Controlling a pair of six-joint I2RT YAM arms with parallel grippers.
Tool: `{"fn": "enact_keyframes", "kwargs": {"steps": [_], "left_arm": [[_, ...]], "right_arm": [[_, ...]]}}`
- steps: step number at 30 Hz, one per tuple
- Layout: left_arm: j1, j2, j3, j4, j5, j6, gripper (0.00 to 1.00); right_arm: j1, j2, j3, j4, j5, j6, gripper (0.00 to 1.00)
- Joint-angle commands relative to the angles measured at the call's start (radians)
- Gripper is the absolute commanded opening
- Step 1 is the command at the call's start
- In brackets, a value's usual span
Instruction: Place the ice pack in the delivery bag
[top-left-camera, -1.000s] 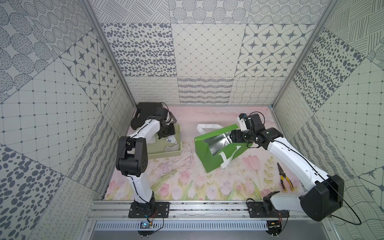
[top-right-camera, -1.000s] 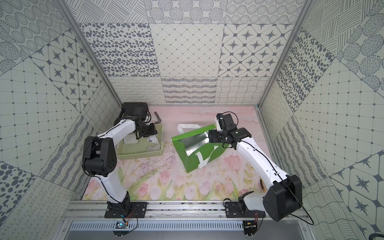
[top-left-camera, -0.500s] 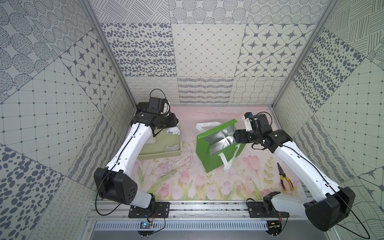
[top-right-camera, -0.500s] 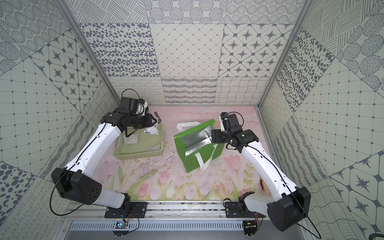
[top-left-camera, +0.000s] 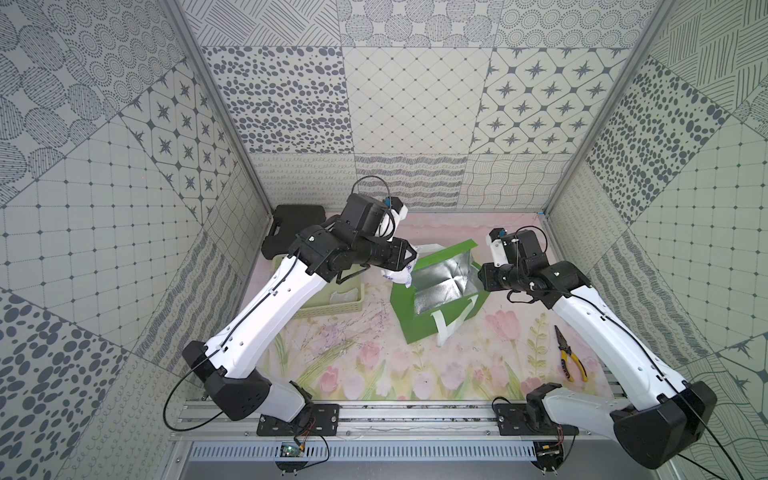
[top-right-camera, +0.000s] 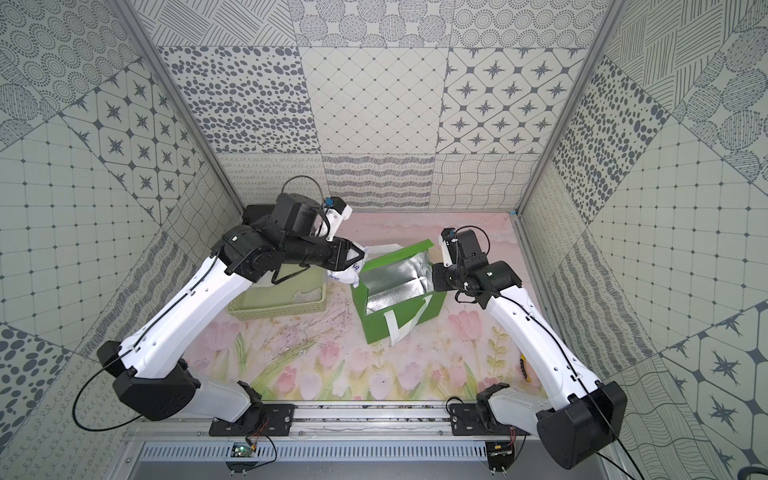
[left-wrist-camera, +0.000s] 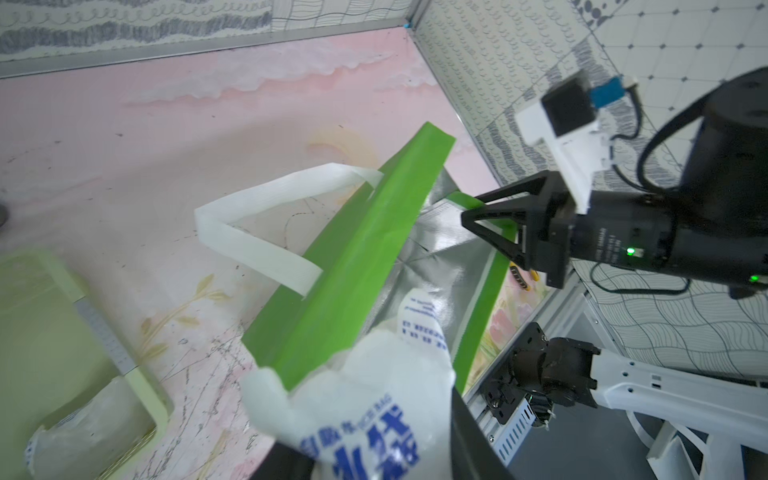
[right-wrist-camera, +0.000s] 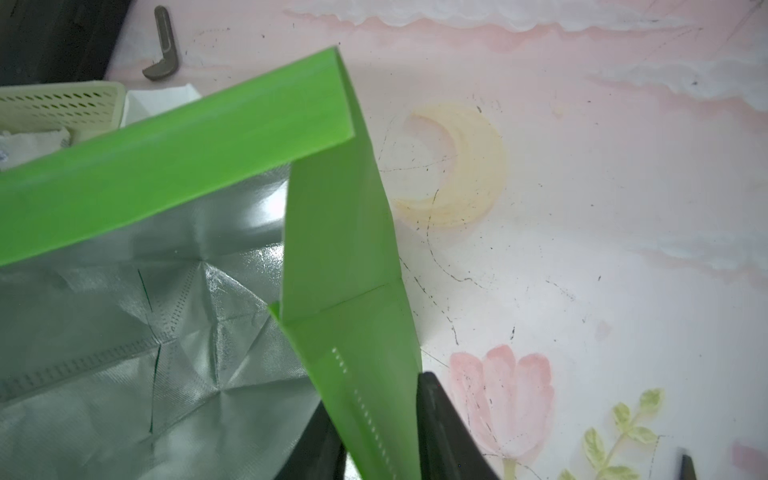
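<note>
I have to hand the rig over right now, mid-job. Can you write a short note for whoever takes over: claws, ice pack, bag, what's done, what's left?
The left claw is shut on the ice pack, held in the air at the bag's rim on the basket side.
The right claw is shut on the side wall of the green bag. The bag's mouth is open and its silver lining shows.
Done: pack picked up and at the bag, not yet inside.
Left: move it over the opening, release it inside, pull both arms back.
A second pack lies in the basket.
</note>
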Motion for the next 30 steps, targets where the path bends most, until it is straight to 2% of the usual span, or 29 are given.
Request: {"fn": "enact_keyframes", "kwargs": {"steps": [1,6,10,12,22,30], "left_arm": [[-0.101,0.092,0.092,0.008,-0.022,0.027,0.0],[-0.124,0.225,0.181,0.038,0.039,0.074,0.0],[-0.124,0.315,0.222,0.052,0.03,0.112,0.0],[-0.125,0.362,0.239,0.051,0.024,0.132,0.0],[-0.132,0.558,0.213,0.025,-0.077,0.195,0.0],[-0.149,0.63,0.154,0.055,-0.113,0.205,0.1]], "right_arm": [[-0.001,-0.002,0.012,0.026,-0.026,0.0,0.29],[-0.001,-0.022,-0.004,0.031,-0.035,0.007,0.28],[-0.001,-0.031,-0.01,0.031,-0.055,0.017,0.26],[-0.002,-0.038,-0.014,0.032,-0.061,0.021,0.21],[-0.001,-0.033,-0.018,0.038,-0.074,0.027,0.17],[-0.002,-0.017,-0.016,0.041,-0.069,0.024,0.14]]}}
